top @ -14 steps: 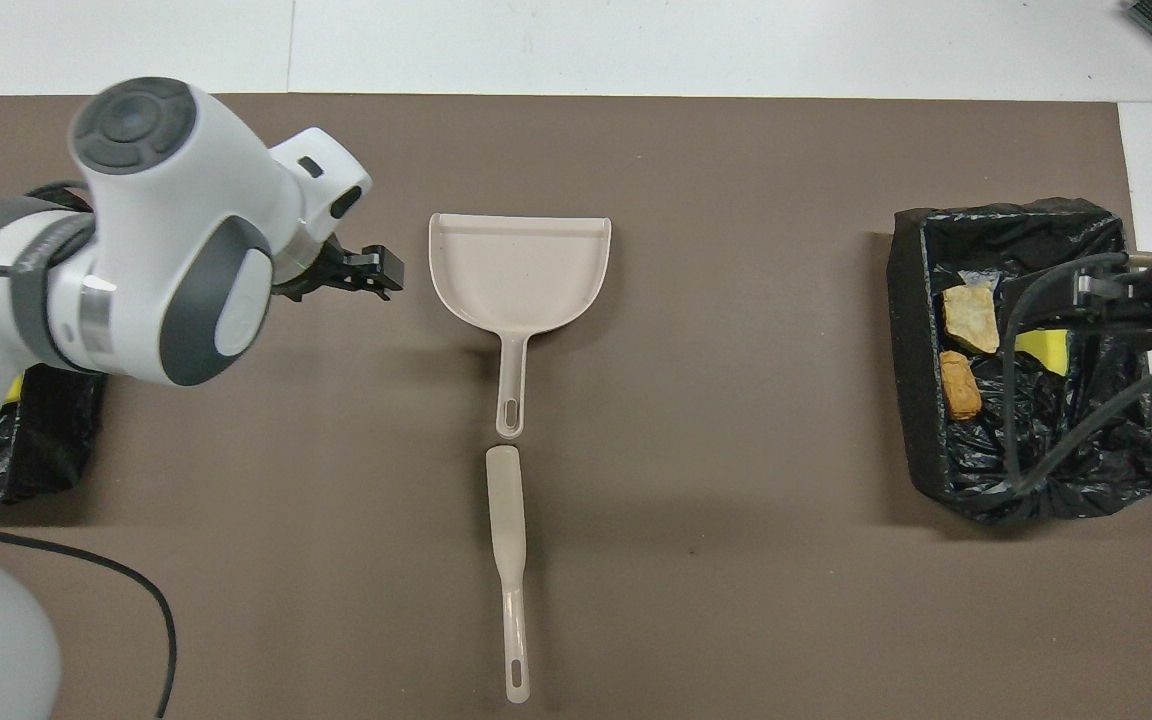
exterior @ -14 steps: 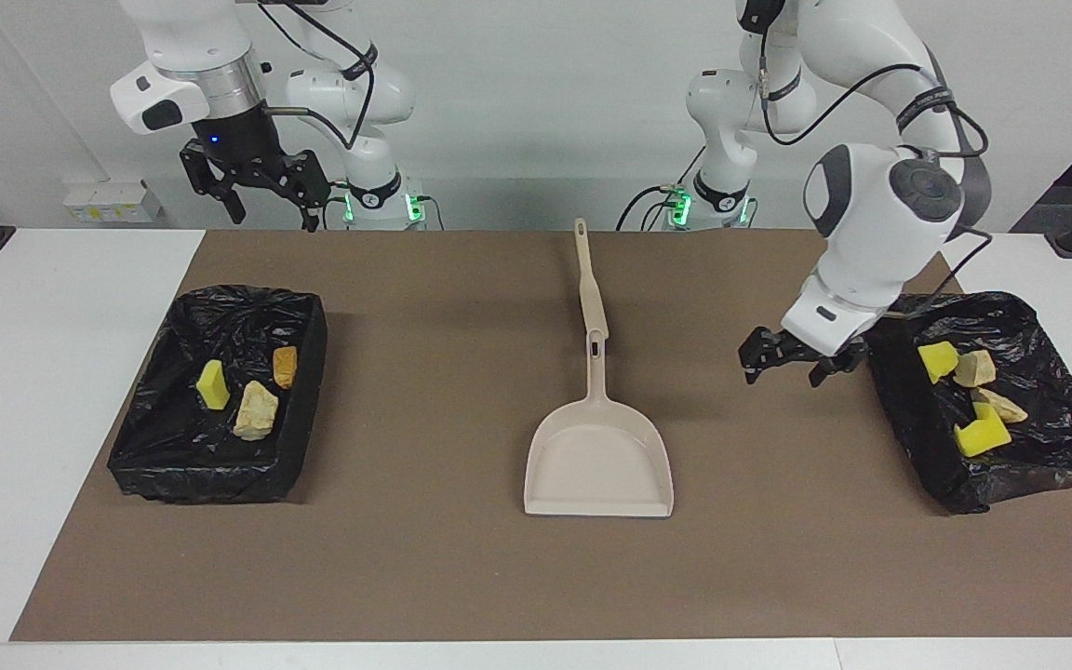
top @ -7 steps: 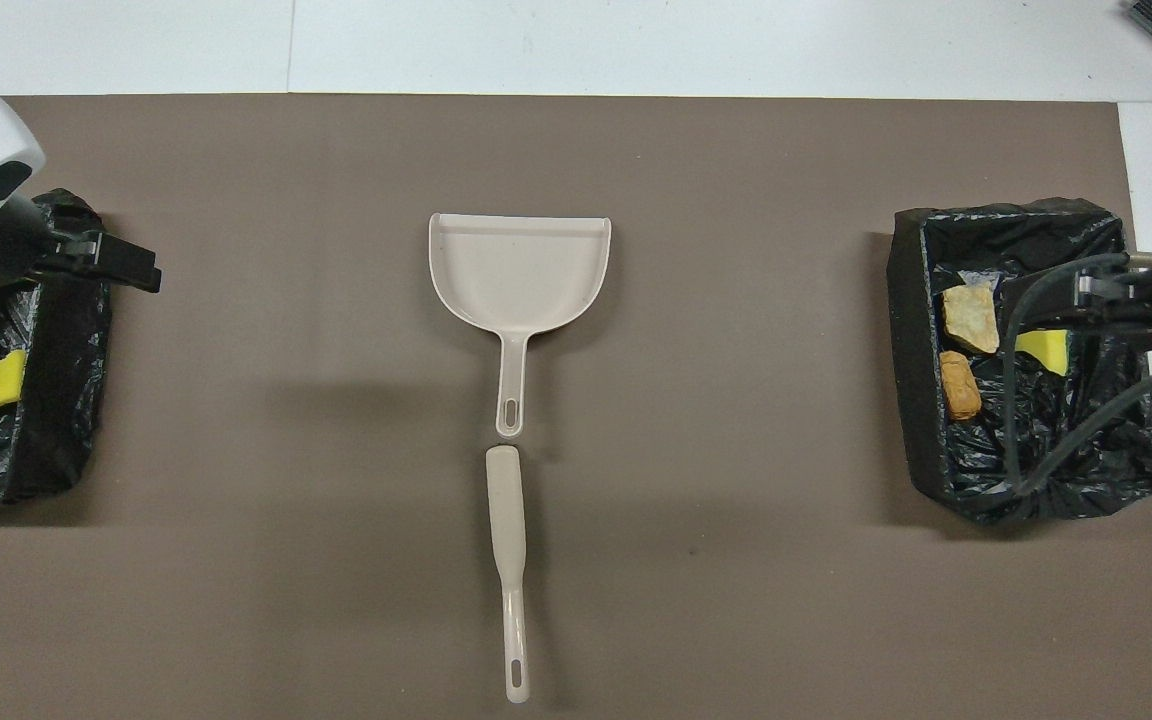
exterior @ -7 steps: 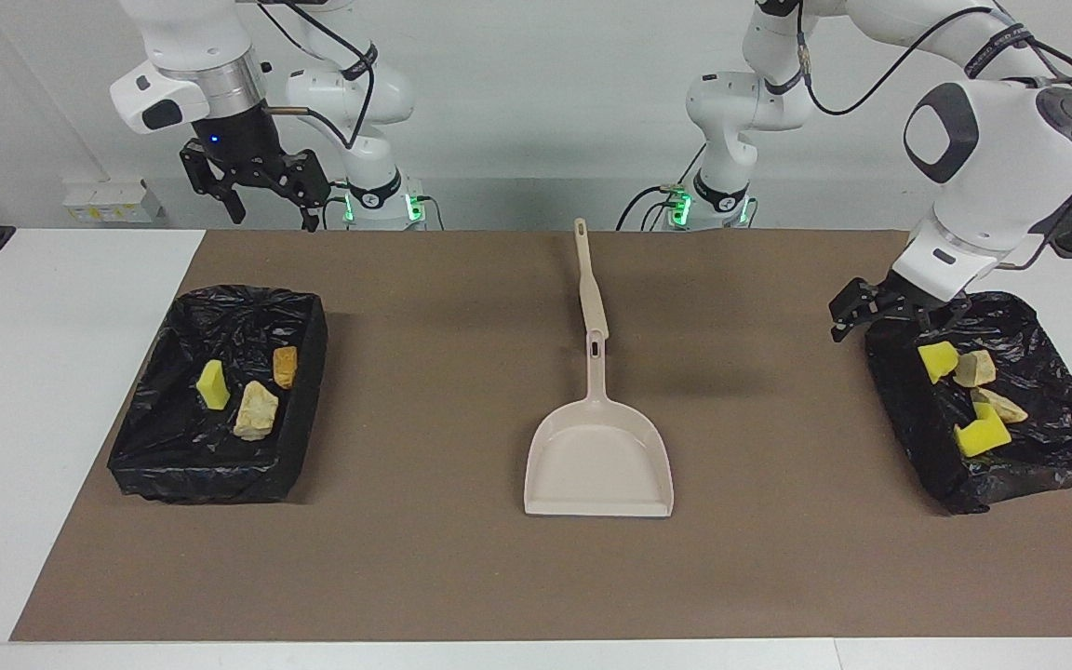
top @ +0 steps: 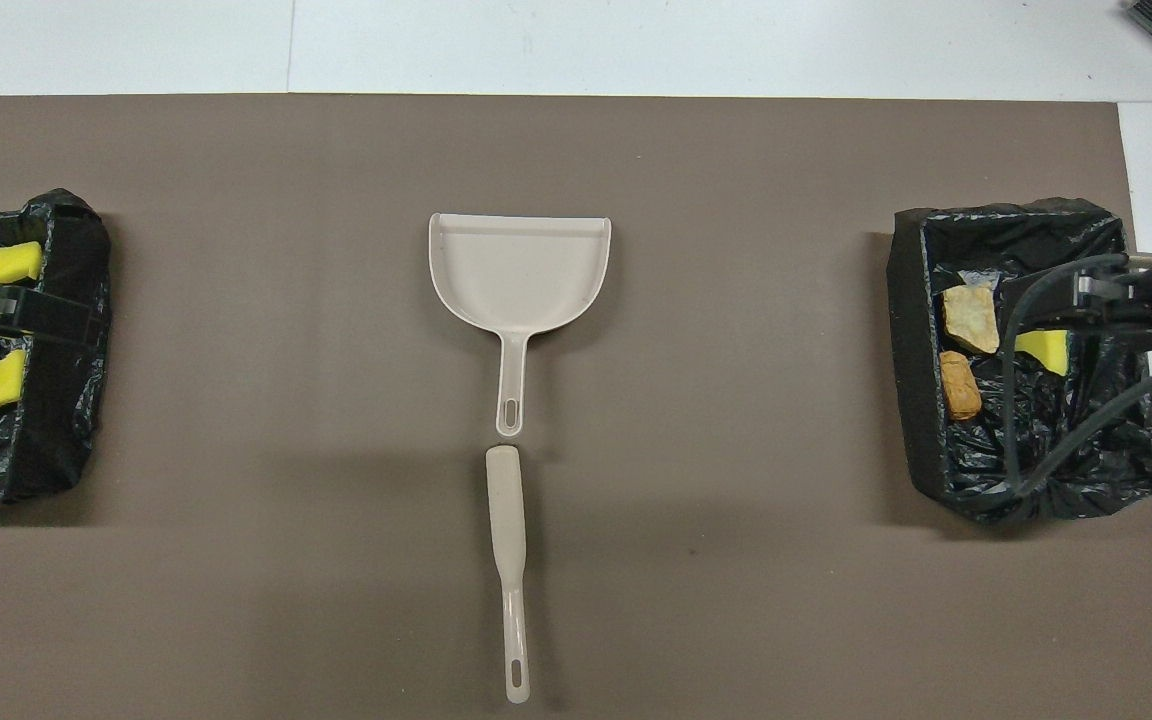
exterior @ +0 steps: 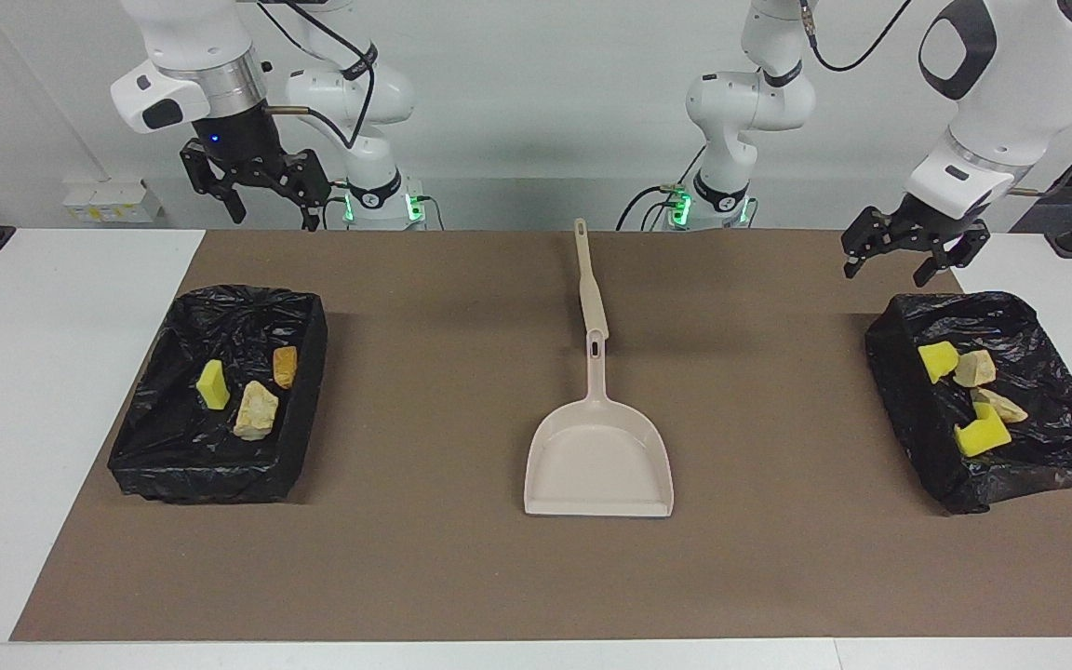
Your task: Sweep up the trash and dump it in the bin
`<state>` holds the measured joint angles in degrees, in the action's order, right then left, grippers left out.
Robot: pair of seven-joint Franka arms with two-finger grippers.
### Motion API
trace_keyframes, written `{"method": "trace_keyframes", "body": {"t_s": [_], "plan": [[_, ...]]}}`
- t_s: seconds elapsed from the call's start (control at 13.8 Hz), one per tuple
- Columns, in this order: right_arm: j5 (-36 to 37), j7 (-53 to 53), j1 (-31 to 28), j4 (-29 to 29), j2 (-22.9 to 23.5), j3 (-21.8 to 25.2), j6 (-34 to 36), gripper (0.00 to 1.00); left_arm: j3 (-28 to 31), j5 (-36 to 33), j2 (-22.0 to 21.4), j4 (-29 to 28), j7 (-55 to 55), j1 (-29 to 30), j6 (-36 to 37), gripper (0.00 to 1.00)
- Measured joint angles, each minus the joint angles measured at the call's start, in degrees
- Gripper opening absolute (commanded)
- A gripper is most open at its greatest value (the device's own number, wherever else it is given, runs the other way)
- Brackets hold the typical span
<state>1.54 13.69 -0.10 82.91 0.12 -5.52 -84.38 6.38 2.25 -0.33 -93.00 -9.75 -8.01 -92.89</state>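
Left gripper (exterior: 904, 251) now raised from beside dustpan (exterior: 598, 458) to above bin (exterior: 908, 409), fingers wide, empty.

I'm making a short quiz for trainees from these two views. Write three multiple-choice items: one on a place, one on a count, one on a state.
1. Where does the beige plastic dustpan lie?
A. mid-mat, between the bins
B. inside a bin
C. off the mat

2. How many trash pieces lie in the black bag-lined bin at the right arm's end?
A. one
B. three
C. five

3. What state is the left claw in?
A. shut on the brush
B. shut on a sponge
C. open, holding nothing

Answers: 1 A, it rests on the brown mat between both bins. 2 B, one yellow, one beige and one orange-brown piece show. 3 C, its fingers are spread in the air.
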Motion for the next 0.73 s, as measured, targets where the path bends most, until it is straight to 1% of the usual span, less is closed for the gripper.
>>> {"method": "trace_keyframes", "body": {"t_s": [0.36, 0.73], "plan": [[0.0, 0.0, 0.0, 0.0, 0.0, 0.0, 0.0, 1.00, -0.1, -1.5, -0.3, 0.0, 0.0, 0.0, 3.9, 1.00], [0.0, 0.0, 0.0, 0.0, 0.0, 0.0, 0.0, 1.00, -0.1, -1.5, -0.5, 0.0, 0.0, 0.0, 5.3, 1.00]]}}
